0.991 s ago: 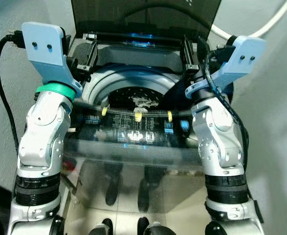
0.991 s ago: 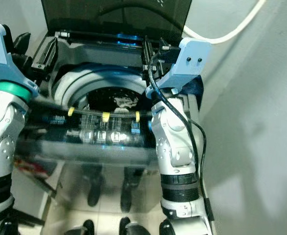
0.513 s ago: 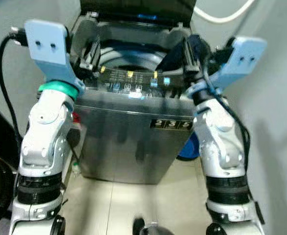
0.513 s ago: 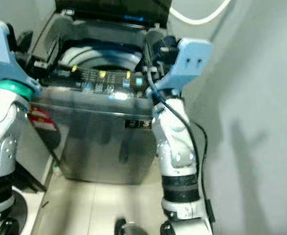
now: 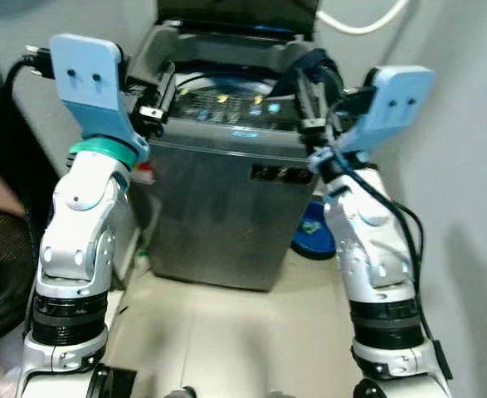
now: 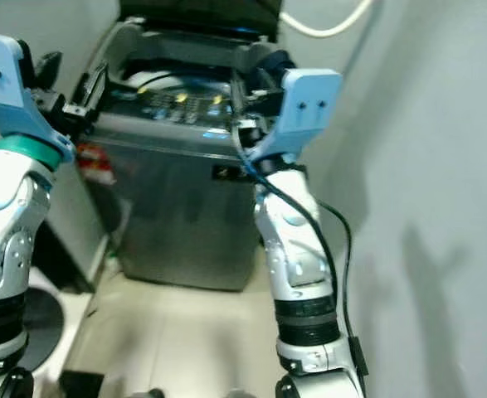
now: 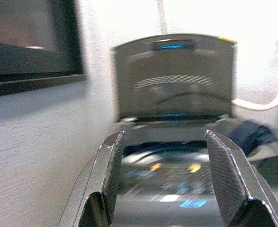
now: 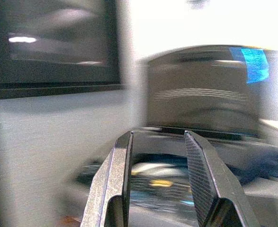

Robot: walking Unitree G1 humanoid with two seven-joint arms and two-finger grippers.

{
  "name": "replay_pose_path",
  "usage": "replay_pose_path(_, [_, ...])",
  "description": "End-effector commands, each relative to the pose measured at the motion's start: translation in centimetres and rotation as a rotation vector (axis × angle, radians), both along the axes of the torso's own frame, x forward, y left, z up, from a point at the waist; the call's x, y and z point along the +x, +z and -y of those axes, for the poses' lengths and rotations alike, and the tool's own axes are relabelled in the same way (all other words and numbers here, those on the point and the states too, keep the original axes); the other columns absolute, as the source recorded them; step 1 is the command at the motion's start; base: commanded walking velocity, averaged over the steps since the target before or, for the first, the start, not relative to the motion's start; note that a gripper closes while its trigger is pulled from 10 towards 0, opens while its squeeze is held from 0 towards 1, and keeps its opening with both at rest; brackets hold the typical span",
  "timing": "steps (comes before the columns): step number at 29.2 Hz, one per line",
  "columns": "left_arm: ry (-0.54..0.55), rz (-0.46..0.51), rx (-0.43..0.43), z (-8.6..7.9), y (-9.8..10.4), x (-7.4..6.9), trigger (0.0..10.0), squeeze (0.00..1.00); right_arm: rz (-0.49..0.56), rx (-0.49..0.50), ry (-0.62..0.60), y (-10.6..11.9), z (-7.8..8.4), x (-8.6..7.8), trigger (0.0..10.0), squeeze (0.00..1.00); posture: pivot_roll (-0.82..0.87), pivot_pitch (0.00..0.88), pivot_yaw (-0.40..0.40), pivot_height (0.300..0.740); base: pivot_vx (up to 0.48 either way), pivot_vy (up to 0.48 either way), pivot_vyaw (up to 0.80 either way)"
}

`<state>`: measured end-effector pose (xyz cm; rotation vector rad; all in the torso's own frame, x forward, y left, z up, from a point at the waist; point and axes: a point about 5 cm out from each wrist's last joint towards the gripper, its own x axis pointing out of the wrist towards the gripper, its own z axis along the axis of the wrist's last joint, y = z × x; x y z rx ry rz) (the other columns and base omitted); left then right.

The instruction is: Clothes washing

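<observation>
You face the open washer (image 5: pixel 226 174) at 12 o'clock, left gripper (image 7: pixel 172 184) and right gripper (image 8: pixel 160 184) raised, spread and empty; dark cloth (image 5: pixel 305 65) at its 2 o'clock corner probably needs pushing in.

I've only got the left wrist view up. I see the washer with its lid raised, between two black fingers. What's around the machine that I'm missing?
Observer: A blue round object lies on the floor beside the washer's right lower corner.
Operator: And the dark blue cloth at the rim?
Observer: The dark blue cloth drapes the washer's right rim, right by the right gripper.
Operator: Is that gripper open?
Observer: Yes, the right wrist view shows its fingers apart, nothing between them.
</observation>
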<state>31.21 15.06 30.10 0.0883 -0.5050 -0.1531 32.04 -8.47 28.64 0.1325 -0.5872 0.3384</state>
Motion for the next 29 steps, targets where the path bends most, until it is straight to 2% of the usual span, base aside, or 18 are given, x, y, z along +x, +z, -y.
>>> replay_pose_path(1, [-0.023,-0.038,0.012,0.5,-0.9,0.0,10.0,0.00,-0.016,-0.020,-0.005,-0.5,0.2,0.1,10.0,0.00,0.04,0.046,-0.001,0.740,0.000,0.000,0.79])
replay_pose_path(4, [-0.045,-0.071,0.011,0.9,-1.7,-0.1,10.0,0.00,-0.032,-0.040,-0.007,-1.1,0.2,0.0,10.0,0.00,0.04,0.047,-0.003,0.740,0.000,0.000,0.78])
replay_pose_path(6, [-0.104,-0.158,-0.023,1.9,-3.3,-0.3,10.0,0.00,-0.063,-0.083,0.005,-2.5,0.2,0.0,10.0,0.00,0.04,0.050,-0.006,0.740,0.000,0.000,0.79])
replay_pose_path(10, [-0.157,-0.223,-0.032,2.8,-4.8,-0.8,10.0,0.00,-0.083,-0.110,0.017,-3.4,0.1,-0.1,10.0,0.00,0.04,0.051,-0.008,0.740,0.000,0.000,0.78])
replay_pose_path(17, [-0.200,-0.290,-0.079,3.4,-6.1,-1.2,10.0,0.00,-0.114,-0.140,0.020,-4.6,0.3,-0.1,10.0,0.00,0.04,0.049,-0.011,0.740,0.000,0.000,0.78])
replay_pose_path(27, [-0.217,-0.356,-0.063,3.9,-7.4,-1.8,10.0,0.00,-0.156,-0.167,0.019,-6.2,0.4,-0.1,10.0,0.00,0.05,0.042,-0.013,0.740,0.000,0.000,0.78])
replay_pose_path(29, [-0.199,-0.366,-0.023,4.0,-7.9,-1.9,10.0,0.00,-0.182,-0.168,0.009,-7.0,0.6,0.1,10.0,0.00,0.05,0.037,-0.014,0.740,0.000,0.000,0.78])
